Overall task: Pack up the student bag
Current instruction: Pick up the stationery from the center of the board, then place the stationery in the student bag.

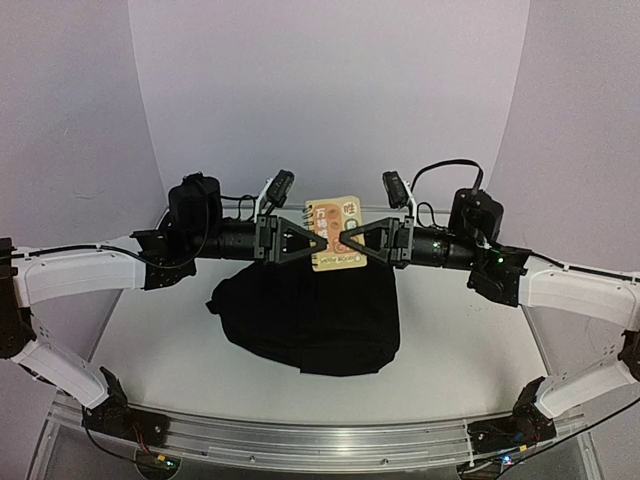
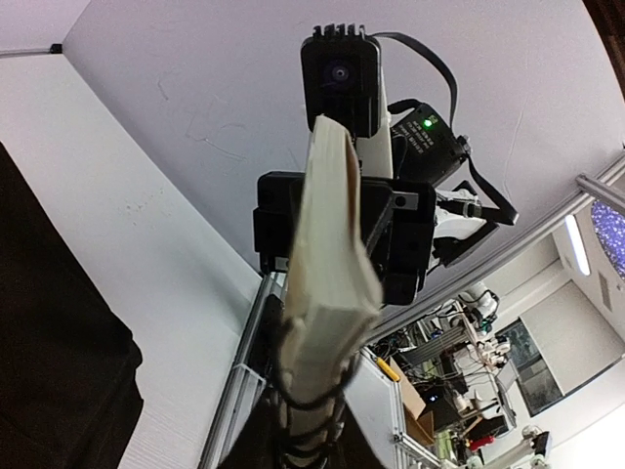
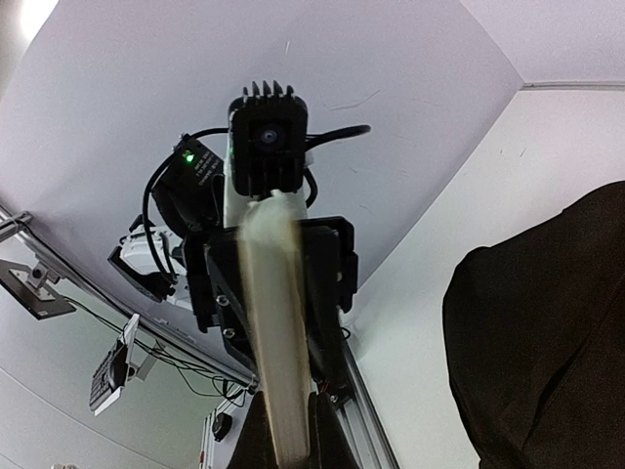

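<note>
White tabletop [image 1: 150, 340], student bag [image 1: 310, 320]; notebook [image 1: 336, 218] cover overhead, page edges wrist-side.

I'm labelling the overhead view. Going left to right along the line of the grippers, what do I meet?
left arm → left gripper → notebook → right gripper → right arm

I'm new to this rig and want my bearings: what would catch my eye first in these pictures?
A small tan-covered notebook hangs upright in mid-air at the centre, with the left gripper and right gripper pinching its opposite side edges. Just below it the black student bag lies slumped on the white table. Each wrist view shows the notebook edge-on, with the other arm's camera behind it.
</note>
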`<state>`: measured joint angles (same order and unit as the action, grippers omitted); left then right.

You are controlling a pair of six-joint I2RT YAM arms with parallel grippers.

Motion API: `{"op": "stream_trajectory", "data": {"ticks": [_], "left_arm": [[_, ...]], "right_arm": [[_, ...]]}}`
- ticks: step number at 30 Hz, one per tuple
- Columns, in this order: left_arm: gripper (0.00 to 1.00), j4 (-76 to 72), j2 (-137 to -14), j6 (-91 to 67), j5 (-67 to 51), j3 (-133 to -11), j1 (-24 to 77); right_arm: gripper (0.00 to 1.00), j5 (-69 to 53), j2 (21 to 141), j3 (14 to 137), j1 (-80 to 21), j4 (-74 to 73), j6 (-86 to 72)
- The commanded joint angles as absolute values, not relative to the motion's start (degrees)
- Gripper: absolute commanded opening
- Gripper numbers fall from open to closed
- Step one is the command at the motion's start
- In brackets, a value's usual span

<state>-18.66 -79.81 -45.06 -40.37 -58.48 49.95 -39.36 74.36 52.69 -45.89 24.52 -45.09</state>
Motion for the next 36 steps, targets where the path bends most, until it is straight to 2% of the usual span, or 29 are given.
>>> {"op": "stream_trajectory", "data": {"ticks": [1, 2, 4, 6, 10, 14, 16, 21, 30, 36], "left_arm": [[0.03, -16.98, -79.08, -46.16, -33.86, -59.24, 49.98], [0.01, -14.42, -78.42, -45.77, -30.97, -59.19, 49.85], [0.00, -9.57, -76.60, -45.45, -26.12, -58.86, 49.09], [0.00, -5.02, -74.61, -46.01, -22.56, -58.32, 47.61], [0.00, -0.51, -70.86, -47.85, -21.22, -55.83, 42.77], [0.00, 4.15, -67.41, -48.51, -20.93, -53.50, 37.94], [0.00, 5.72, -66.14, -48.19, -20.41, -52.67, 36.63], [0.00, 7.19, -64.34, -48.00, -20.45, -50.61, 34.66], [0.00, 5.70, -64.61, -48.76, -22.38, -48.30, 34.10], [0.00, 5.26, -65.02, -48.95, -23.16, -47.85, 34.08]], "right_arm": [[0.35, -34.66, 75.23, 55.08, -46.19, 20.75, -41.78], [0.48, -32.60, 75.19, 55.65, -46.30, 18.66, -40.81], [0.64, -27.44, 75.07, 56.68, -46.49, 13.97, -39.46], [0.73, -20.43, 75.36, 58.40, -46.81, 7.92, -38.24], [0.82, -5.22, 78.67, 63.57, -48.12, -5.94, -37.31], [0.80, 7.95, 84.13, 69.36, -50.67, -16.69, -37.54], [0.75, 11.07, 87.02, 71.94, -51.86, -19.13, -37.88], [0.63, 14.51, 94.69, 78.83, -54.04, -22.53, -37.39], [0.61, 19.67, 106.62, 90.43, -55.60, -26.66, -35.57], [0.54, 23.67, 113.55, 98.12, -55.69, -32.36, -36.12]]}}
